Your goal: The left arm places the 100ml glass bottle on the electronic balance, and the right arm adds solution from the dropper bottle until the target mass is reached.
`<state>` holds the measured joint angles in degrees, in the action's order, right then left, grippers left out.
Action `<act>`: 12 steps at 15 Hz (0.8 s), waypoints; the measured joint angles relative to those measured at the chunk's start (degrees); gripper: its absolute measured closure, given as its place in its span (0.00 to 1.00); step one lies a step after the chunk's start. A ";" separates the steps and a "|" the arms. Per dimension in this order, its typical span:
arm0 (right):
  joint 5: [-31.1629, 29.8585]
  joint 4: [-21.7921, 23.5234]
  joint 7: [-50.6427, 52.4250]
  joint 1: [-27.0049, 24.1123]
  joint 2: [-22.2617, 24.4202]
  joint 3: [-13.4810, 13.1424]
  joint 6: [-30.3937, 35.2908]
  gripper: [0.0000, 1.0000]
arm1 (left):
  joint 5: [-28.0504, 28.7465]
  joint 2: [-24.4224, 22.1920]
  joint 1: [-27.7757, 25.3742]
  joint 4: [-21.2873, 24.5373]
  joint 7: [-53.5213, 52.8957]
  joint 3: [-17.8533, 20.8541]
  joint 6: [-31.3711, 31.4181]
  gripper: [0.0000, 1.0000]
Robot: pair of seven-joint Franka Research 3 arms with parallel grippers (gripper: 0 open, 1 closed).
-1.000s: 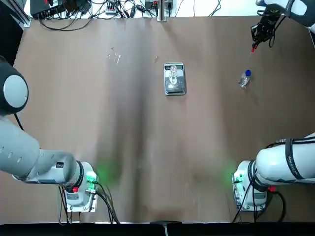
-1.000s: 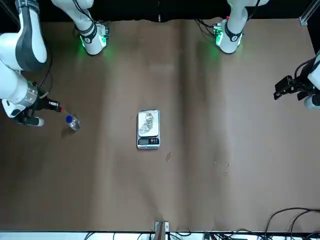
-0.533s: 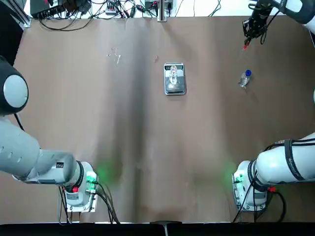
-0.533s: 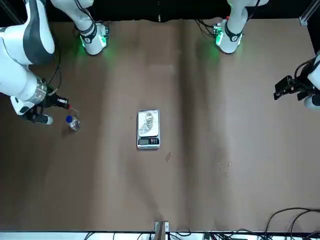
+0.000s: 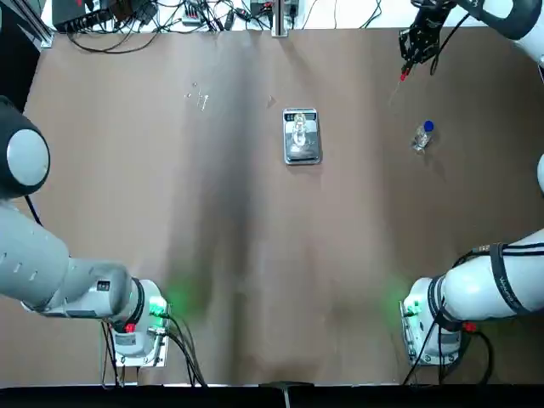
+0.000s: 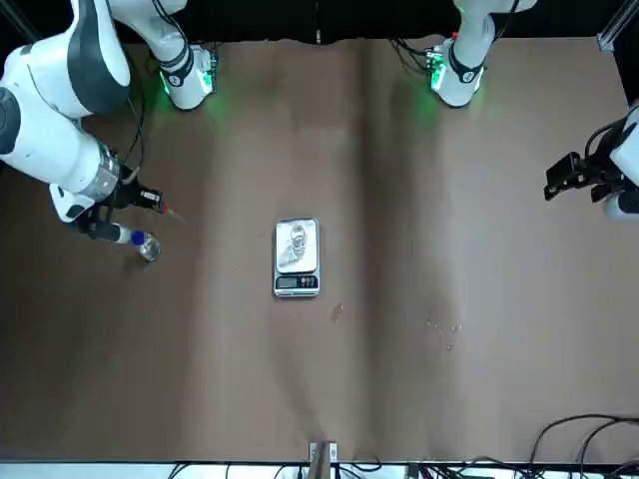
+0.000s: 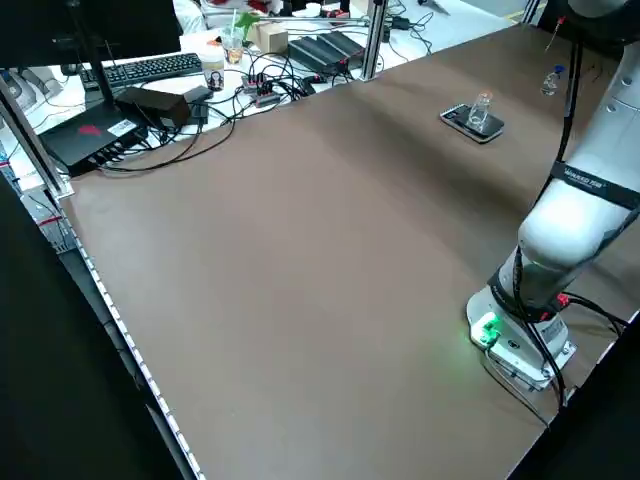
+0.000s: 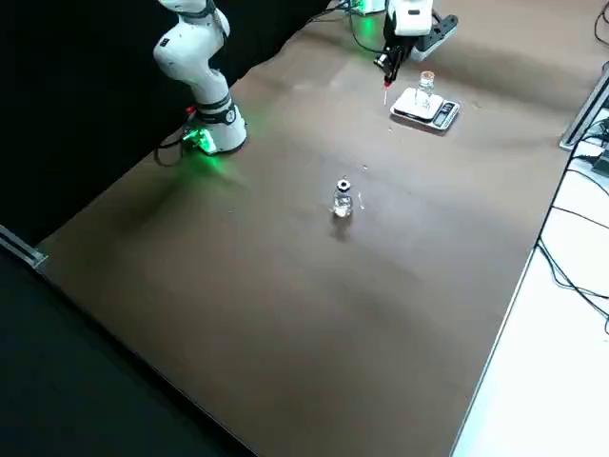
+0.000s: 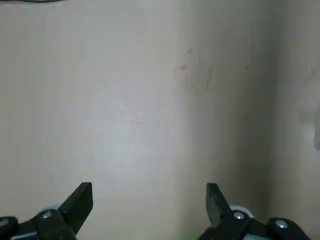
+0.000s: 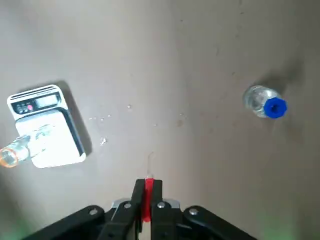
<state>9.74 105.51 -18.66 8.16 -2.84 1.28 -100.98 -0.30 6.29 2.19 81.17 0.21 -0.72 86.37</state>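
Observation:
The clear glass bottle [image 5: 299,132] stands on the small silver balance [image 5: 299,116] at mid-table, also seen as bottle [image 10: 20,147] on balance [image 10: 35,102] from the right wrist. The dropper bottle [image 5: 422,136], clear with a blue top, stands alone to the right [image 6: 147,244]. My right gripper [image 5: 414,47] hovers beyond it near the far edge, shut on a red dropper [image 10: 148,192] with a thin glass tip [image 5: 401,76]. It is apart from both bottles. My left gripper [image 6: 571,178] is off at the table's left side, open [image 9: 150,205] over bare table.
Cables and electronics [image 5: 170,13] line the far edge of the table. A few small specks [image 5: 200,98] lie left of the balance. Both arm bases [image 5: 140,327] glow green at the near edge.
My right gripper has carried the dropper leftward along the far edge, from beyond the dropper bottle toward the balance's side. The left arm and both bottles have not moved.

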 joint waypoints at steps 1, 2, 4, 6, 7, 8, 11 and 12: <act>0.81 -0.11 -0.13 0.23 0.00 0.00 0.00 0.92 | 0.00 0.00 0.00 0.00 0.00 0.00 0.06 0.00; 1.54 -0.25 -0.51 0.40 0.00 0.00 0.00 0.91 | 0.00 0.00 0.00 0.00 0.00 0.00 0.22 0.00; 2.52 -0.61 -1.67 1.03 0.00 0.00 0.00 0.91 | 0.00 0.01 0.00 0.00 0.00 0.00 0.55 0.00; 3.24 -0.99 -3.22 2.10 0.00 0.01 -0.01 0.91 | 0.00 0.01 0.00 0.00 0.00 0.00 0.67 0.00; 4.31 -1.24 -3.98 2.57 0.00 0.01 -0.02 0.91 | 0.00 0.01 0.00 0.00 0.00 0.00 0.70 0.00; 5.27 -1.52 -4.58 3.01 0.00 0.02 -0.01 0.91 | 0.00 0.01 0.00 0.00 0.00 0.00 0.71 0.00; 6.34 -1.97 -6.63 4.68 0.00 0.01 -0.18 0.91 | 0.00 0.02 -0.01 0.00 0.00 0.00 0.73 0.00; 6.96 -2.27 -7.33 5.26 -0.01 0.02 -0.34 0.91 | 0.00 0.02 -0.01 0.00 0.00 0.01 0.74 0.00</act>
<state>16.70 103.24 -25.99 13.42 -2.84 1.30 -101.32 -0.30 6.32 2.18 81.18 0.21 -0.72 87.11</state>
